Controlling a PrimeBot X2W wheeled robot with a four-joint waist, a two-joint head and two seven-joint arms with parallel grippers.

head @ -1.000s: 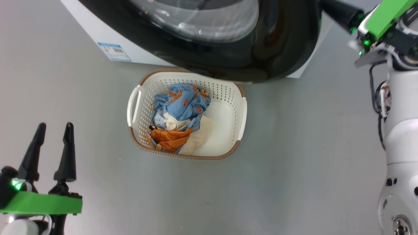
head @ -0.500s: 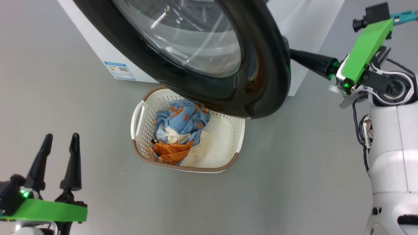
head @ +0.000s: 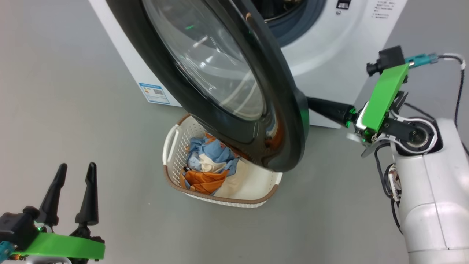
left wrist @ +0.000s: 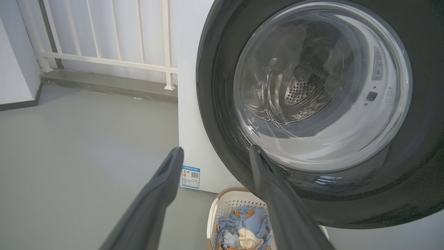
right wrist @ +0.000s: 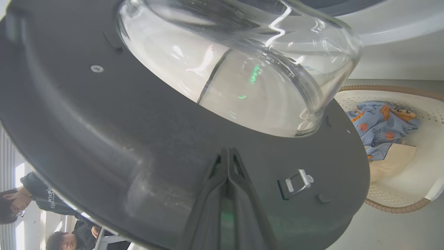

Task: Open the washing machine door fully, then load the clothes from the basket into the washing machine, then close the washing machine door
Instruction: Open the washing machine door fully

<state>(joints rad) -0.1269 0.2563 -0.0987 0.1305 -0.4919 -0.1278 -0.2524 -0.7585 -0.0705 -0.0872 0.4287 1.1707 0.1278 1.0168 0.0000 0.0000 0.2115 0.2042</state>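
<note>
Washing machine door (head: 220, 84) swung wider than before, right end effector (right wrist: 228, 151) shut at its inner face, left end effector (head: 75, 169) wide at 7 o'clock

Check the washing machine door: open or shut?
Open. The washing machine door stands swung out from the washing machine, its grey gasket exposed behind it. Whether fully open, cannot tell.

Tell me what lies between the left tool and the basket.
Bare grey floor. In the head view the left tool, fingers apart, stands to the left of the basket, and nothing sits in the stretch between them.
</note>
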